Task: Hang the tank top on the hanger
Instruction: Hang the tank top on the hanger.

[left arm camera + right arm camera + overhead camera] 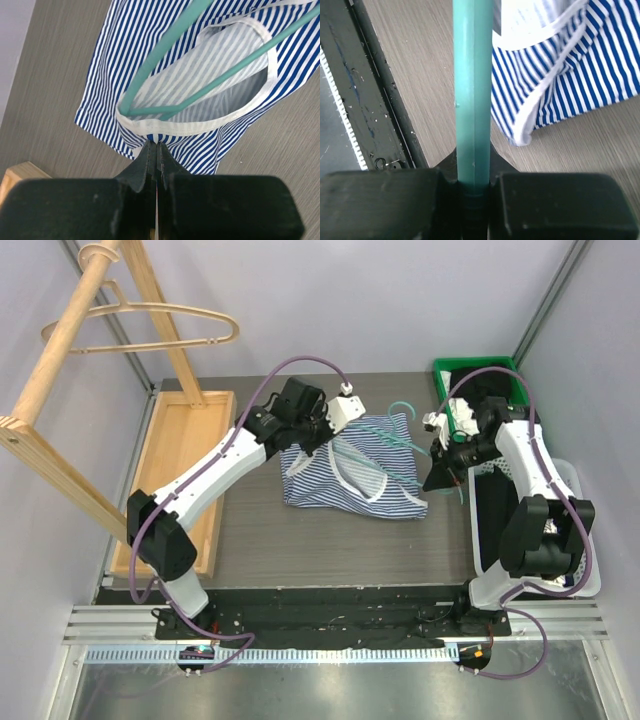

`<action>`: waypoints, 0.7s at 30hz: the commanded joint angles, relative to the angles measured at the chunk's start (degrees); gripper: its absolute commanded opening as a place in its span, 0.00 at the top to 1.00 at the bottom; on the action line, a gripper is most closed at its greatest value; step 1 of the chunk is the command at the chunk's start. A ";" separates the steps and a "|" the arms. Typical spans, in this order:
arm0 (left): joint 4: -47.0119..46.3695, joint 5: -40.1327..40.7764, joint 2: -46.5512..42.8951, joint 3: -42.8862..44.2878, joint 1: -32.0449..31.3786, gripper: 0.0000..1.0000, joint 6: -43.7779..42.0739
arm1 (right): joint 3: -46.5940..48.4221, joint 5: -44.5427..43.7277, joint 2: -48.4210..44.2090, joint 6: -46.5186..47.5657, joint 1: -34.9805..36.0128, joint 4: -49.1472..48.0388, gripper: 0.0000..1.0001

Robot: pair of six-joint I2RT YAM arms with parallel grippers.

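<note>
The striped navy-and-white tank top [345,475] lies bunched on the grey table, its white-trimmed opening facing up [200,85]. The teal hanger [400,455] reaches into that opening; one shoulder tip sits inside the trim [150,80]. My left gripper [312,440] is shut on the tank top's white edge [155,143] at the garment's far left side. My right gripper [440,478] is shut on the hanger's teal bar [471,100], just right of the tank top [570,65]. The hanger's hook [400,408] pokes out beyond the fabric's far edge.
A wooden tray [185,465] lies left of the garment, beside a wooden rack with a tan hanger [150,325]. A green bin [480,380] and a white basket [575,530] holding black fabric stand on the right. Black rails [375,95] run along the table's near edge.
</note>
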State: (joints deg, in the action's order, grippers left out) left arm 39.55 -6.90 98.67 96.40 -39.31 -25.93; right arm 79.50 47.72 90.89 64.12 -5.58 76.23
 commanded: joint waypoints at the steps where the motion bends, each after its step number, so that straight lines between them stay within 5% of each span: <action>1: -0.96 2.23 -4.28 2.13 -0.33 1.00 -0.87 | 0.74 3.34 -0.45 0.31 2.77 -0.29 0.99; 13: -0.35 6.37 -6.03 1.24 -0.33 1.00 -3.07 | -4.80 2.99 -4.67 0.66 4.62 -0.90 0.99; 21: 3.60 1.89 -6.39 4.05 -0.42 1.00 -2.28 | -4.45 3.34 -3.80 -5.04 8.66 -8.00 0.99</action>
State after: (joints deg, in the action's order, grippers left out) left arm 41.50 -2.50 95.15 96.62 -39.40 -28.10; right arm 74.46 48.75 88.73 62.59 1.08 74.11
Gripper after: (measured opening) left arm 0.013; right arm 0.126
